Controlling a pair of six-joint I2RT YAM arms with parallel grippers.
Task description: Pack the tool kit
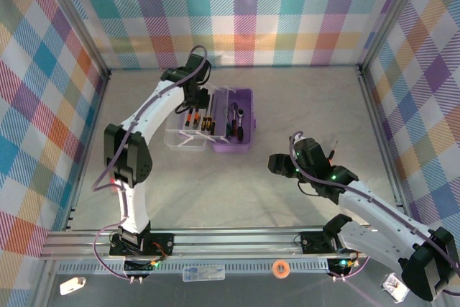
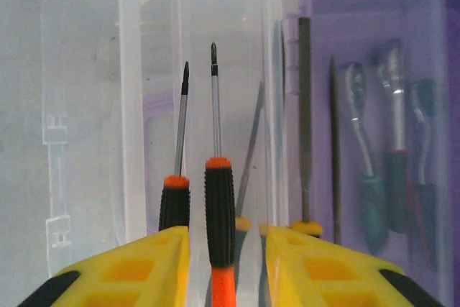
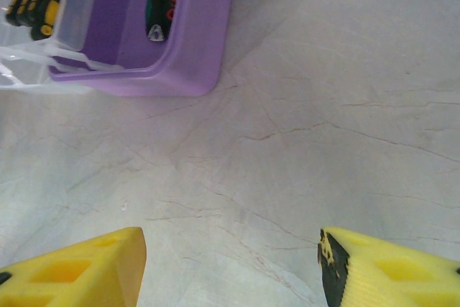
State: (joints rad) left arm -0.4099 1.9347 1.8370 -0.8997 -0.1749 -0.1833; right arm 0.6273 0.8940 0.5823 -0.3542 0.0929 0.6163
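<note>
Risk first, as I read it: the left gripper (image 2: 227, 231) has its yellow jaws parted, with a slim gap on either side of the thin black-and-orange-handled screwdriver (image 2: 219, 206) sitting between them, so it isn't clamped. If the arm pulls off crooked, a finger could catch that handle and drag it out of its slot. The second black-and-orange screwdriver (image 2: 175, 203) is just beside the left finger, so a sideways nudge could knock it too. The clear plastic fold-out tray (image 2: 86, 106) under both looks light, and a downward push prob. flexes it or shifts the whole kit.

Placement rel. to the left gripper: the main screwdriver lies btw the fingers, shaft pointing straight ahead and away. The lilac-purple rectangular plastic case (image 1: 231, 150) lies to its right, past the tray's clear wall, w/ green-handled tools (image 2: 374, 206) already lying in it.

The right gripper (image 3: 231, 239) is partly open and empty over the grey marbled table (image 3: 323, 141). The case sits ahead and to its left, well apart, so no threat from that side yet.
</note>
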